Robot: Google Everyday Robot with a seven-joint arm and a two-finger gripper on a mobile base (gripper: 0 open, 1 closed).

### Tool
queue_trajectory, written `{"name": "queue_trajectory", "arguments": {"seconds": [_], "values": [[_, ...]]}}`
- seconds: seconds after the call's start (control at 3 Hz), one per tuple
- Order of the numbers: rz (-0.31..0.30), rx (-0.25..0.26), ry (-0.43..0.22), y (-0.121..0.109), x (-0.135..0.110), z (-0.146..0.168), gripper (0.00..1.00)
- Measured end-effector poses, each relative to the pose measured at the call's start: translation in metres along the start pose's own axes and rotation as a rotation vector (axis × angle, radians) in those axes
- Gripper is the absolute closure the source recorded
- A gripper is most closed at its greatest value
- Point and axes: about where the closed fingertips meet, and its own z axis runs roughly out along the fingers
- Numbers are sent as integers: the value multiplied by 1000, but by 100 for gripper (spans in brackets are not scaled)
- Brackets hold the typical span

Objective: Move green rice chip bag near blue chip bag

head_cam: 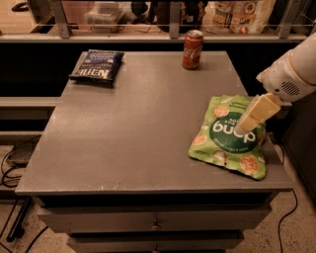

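The green rice chip bag (224,136) lies flat at the right front of the grey table (138,133), its dark green circle facing up. The blue chip bag (97,65) lies flat at the table's far left corner. My gripper (243,127) comes in from the right on a white arm and hangs over the middle of the green bag, its cream fingers (254,114) pointing down and left at the dark circle. The two bags lie far apart.
A red soda can (192,49) stands upright at the back of the table, right of centre. A shelf with a wire rail and packaged goods (242,12) runs behind the table. Drawers sit under the tabletop; cables lie on the floor at left.
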Motion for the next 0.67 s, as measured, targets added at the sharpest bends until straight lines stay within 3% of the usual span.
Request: {"name": "queue_trajectory", "arguments": {"seconds": [0.67], "values": [[74, -119, 44, -7, 28, 56, 2]]}}
